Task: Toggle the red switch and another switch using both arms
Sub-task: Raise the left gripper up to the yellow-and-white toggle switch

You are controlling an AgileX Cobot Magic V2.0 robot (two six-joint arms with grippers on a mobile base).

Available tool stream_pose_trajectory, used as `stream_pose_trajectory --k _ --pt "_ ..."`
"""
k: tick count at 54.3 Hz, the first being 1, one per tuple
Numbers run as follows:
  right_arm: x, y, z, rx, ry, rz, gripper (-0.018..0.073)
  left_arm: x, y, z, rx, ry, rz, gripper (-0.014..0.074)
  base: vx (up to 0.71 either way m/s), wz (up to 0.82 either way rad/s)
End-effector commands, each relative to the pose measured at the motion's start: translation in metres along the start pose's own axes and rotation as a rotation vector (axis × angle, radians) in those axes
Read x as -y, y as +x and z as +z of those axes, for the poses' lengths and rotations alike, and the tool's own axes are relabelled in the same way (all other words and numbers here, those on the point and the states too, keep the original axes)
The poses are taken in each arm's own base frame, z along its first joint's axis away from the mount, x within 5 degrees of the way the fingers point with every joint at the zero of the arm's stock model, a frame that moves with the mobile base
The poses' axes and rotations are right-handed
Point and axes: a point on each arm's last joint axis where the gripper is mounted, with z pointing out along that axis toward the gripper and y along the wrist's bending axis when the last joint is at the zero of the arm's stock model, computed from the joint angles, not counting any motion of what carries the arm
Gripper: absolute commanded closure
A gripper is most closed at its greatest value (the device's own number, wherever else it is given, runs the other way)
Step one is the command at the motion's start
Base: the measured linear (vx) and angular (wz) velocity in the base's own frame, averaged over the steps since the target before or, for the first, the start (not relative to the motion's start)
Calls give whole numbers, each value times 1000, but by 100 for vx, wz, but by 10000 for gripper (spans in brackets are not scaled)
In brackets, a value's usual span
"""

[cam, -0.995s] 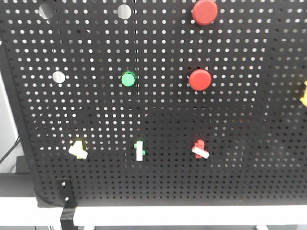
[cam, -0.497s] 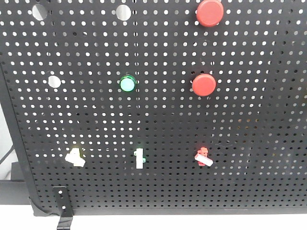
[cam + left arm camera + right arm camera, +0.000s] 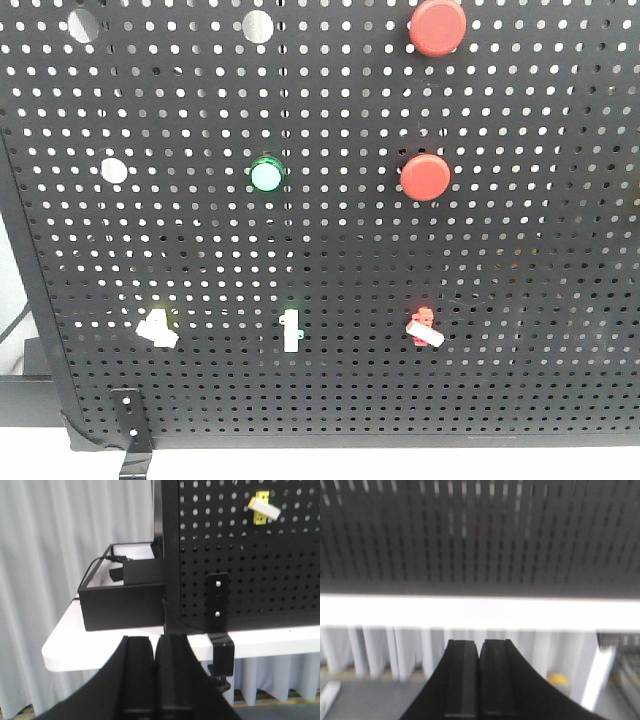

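I hold my left hand (image 3: 155, 642) and right hand (image 3: 479, 647) pressed shut, empty, low before the pegboard (image 3: 520, 260): yellow switch (image 3: 263, 508) up-right of the left, red switch (image 3: 424, 328) in its lowest row, unseen from the right wrist.

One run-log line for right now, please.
stage: pre-contact | left end effector: shut, empty, below yellow switch | right end effector: shut, empty, below pegboard | red switch: no contact

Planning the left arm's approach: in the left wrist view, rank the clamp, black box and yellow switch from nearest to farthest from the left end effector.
1. Clamp, low right, just ahead.
2. Black box, left, further back.
3. Yellow switch, top right, highest.
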Motion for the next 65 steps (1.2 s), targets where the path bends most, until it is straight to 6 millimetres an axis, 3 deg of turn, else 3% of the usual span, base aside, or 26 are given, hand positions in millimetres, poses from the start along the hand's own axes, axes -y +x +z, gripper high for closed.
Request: stream_pose_trajectory --k 1,15,22,32,37,43,52,65 --pt "0 -18 -2 211 2 -20 564 0 -2 0 85 -3 -13 594 0 0" --pt "0 -43 -10 422 -2 0 564 -1 -25 -5 303 -9 -20 594 0 0" --pt "2 -72 -16 430 2 3 564 -2 -59 -14 485 -13 -20 594 0 0" --pt "4 -122 -12 416 5 -2 564 -4 -122 -17 518 -14 -15 594 0 0" --pt "5 -144 -3 412 4 -2 564 -5 -152 -8 477 -13 -15 594 0 0" --pt "5 -151 17 349 3 -14 564 -6 -171 12 394 -12 -14 594 0 0" --pt "5 -145 40 274 -3 -8 564 -6 -162 47 247 -7 -21 594 0 0" --pt "4 -147 52 303 -6 -8 564 -5 -139 91 61 1 -15 594 0 0"
